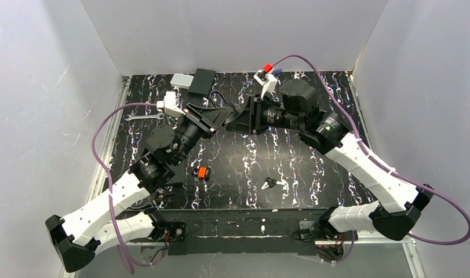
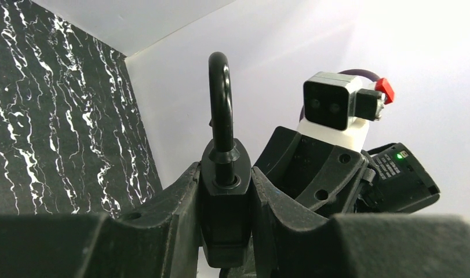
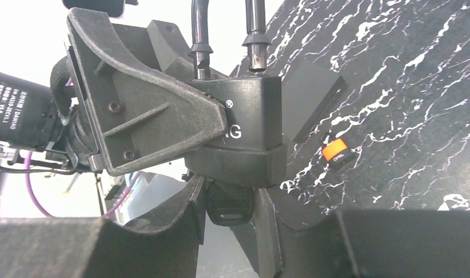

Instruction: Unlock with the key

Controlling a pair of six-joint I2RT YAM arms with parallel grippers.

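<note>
The black padlock (image 2: 223, 223) is held on its side above the table, and my left gripper (image 2: 225, 174) is shut on its body from both sides. Its shackle (image 2: 221, 98) points toward the back wall. In the right wrist view the padlock (image 3: 250, 127) shows its printed face, with a left finger (image 3: 151, 110) pressed against it. The key's dark head (image 3: 229, 205) sticks out of the padlock's end opposite the shackle; its blade is hidden inside. My right gripper (image 3: 230, 188) is shut on that head. From above, both grippers (image 1: 225, 113) (image 1: 239, 123) meet at the back middle of the table.
A small orange block (image 1: 202, 172) lies on the black marbled table (image 1: 313, 174), with a small dark-and-silver piece (image 1: 270, 183) to its right. A silver wrench (image 1: 142, 116) lies at the left. A black box (image 1: 202, 81) and a grey box (image 1: 180, 80) sit by the back wall.
</note>
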